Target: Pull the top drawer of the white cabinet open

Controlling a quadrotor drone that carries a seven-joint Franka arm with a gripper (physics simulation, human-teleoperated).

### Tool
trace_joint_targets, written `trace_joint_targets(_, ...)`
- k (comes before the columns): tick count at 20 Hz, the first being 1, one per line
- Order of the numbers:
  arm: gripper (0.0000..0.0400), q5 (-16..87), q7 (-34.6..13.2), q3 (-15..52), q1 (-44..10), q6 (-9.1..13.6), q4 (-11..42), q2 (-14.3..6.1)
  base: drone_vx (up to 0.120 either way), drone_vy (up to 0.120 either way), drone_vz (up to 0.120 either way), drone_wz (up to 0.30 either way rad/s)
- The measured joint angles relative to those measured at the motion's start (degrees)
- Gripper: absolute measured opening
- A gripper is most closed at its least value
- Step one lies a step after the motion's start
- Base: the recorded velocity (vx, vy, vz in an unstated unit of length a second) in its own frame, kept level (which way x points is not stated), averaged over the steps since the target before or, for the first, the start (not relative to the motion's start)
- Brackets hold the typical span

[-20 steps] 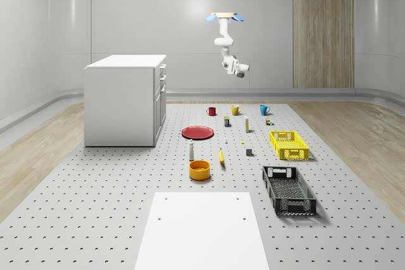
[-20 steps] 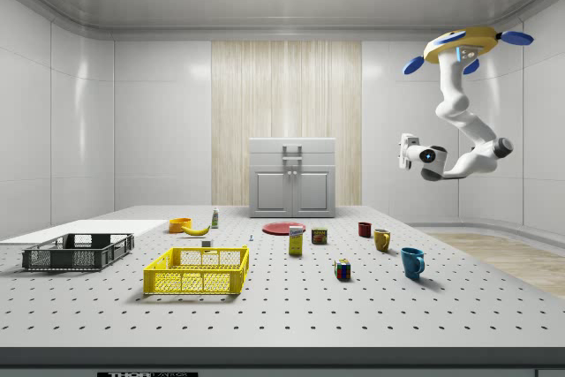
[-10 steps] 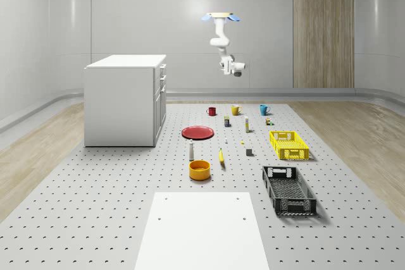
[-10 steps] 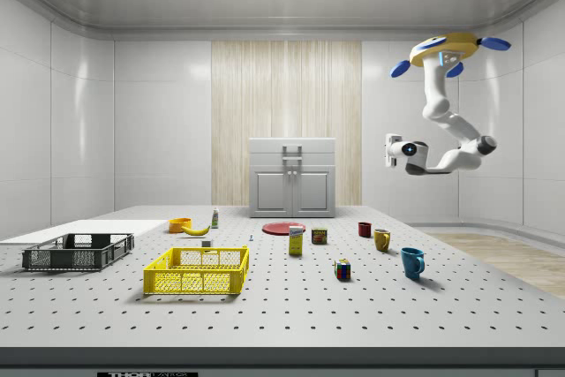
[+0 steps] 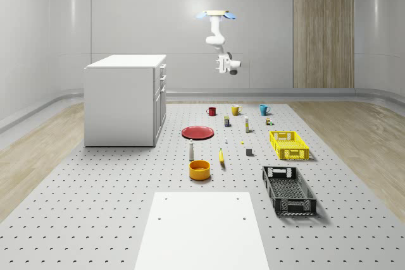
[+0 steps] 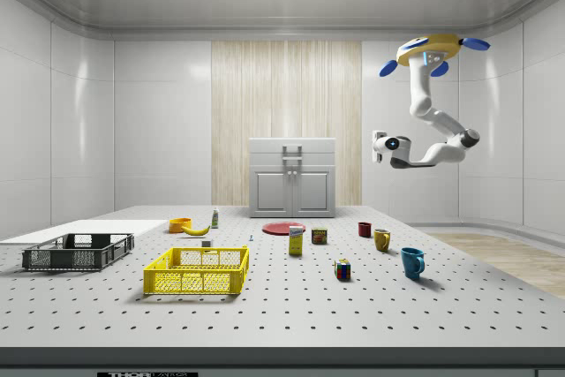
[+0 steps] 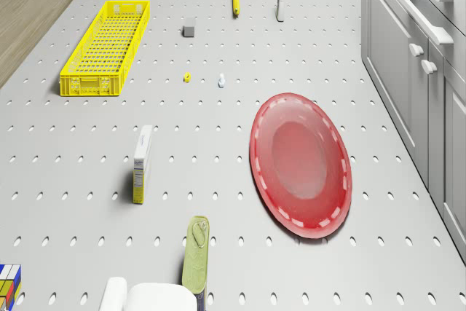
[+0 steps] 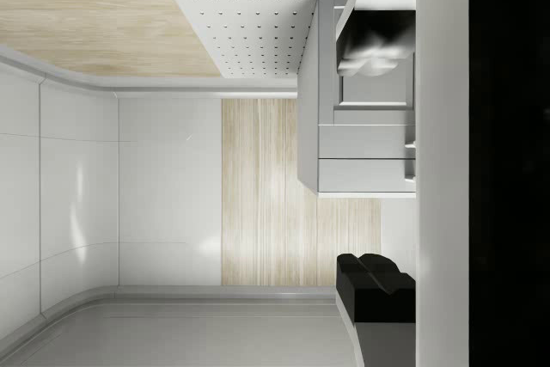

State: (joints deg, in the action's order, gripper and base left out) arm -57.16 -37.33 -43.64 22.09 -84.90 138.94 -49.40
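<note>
Over perforated floor (image 5: 95, 219): drone (image 6: 431, 49) hovering high, gripper (image 6: 378, 142) facing white cabinet (image 5: 125, 99) for approach; finger state indeterminate.

Quadrotor drone (image 6: 429, 47) with a flat yellow disc body, four blue rotor pods at its rim, white seven-joint arm (image 6: 433, 121) of rounded segments (dark bands at the joints), white gripper (image 6: 377, 144), black fingertips (image 8: 375, 285)
</note>
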Motion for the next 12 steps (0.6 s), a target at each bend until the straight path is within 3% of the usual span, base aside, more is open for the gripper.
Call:
trace_joint_targets(7,0.0305,1.24,-1.05,-1.17,2.39,-1.96,0.29,-1.87,0.120,-0.120,0.000,0.000)
trace_joint_targets(9,0.0305,1.60,-1.35,-1.47,3.03,-2.50,0.36,-2.39,0.120,-0.120,0.100,0.000)
trace_joint_targets(12,0.0305,2.15,-1.80,-1.89,3.96,-3.29,0.47,-3.16,0.120,-0.120,0.000,0.000)
